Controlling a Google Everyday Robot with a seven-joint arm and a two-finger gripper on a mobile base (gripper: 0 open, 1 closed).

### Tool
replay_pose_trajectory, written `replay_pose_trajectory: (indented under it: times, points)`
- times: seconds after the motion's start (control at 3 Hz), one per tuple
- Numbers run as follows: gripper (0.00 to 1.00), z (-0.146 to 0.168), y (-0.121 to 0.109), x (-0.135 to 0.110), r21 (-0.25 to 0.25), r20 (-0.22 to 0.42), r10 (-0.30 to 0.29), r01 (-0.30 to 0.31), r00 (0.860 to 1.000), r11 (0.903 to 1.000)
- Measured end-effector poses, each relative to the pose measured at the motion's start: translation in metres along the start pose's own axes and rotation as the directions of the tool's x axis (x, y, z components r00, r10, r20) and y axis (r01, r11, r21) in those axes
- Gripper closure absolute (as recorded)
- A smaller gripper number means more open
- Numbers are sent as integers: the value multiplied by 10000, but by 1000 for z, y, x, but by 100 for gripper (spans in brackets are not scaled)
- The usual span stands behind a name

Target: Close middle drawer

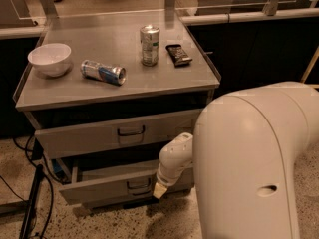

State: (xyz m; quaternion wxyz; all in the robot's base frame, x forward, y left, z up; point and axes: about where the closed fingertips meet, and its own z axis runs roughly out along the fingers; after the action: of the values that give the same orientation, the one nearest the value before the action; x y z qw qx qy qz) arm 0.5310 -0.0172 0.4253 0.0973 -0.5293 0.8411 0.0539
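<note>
The table (164, 81) fills the upper left, carrying a bowl (49, 59), a lying can (103, 72), an upright can (149, 45) and a dark bar (178, 54). The tool (158, 190) hangs at lower centre.

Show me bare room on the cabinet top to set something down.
Bare: back strip of the cabinet top behind the white bowl and upright can, and the front right corner. Crowded: around upright can and snack bar. The gripper is low, by the middle drawer.

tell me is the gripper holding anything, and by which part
Cannot tell. The gripper is low at the front of the pulled-out middle drawer, just right of its handle, but no hold on anything can be made out.
</note>
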Motion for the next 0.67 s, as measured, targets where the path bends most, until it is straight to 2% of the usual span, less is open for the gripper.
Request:
replay_pose_trajectory:
  times: [0.33, 0.67]
  points:
    - [0, 0, 0, 0, -1, 0, 0, 0, 10000, 10000]
    - [0, 0, 0, 0, -1, -1, 0, 0, 10000, 10000]
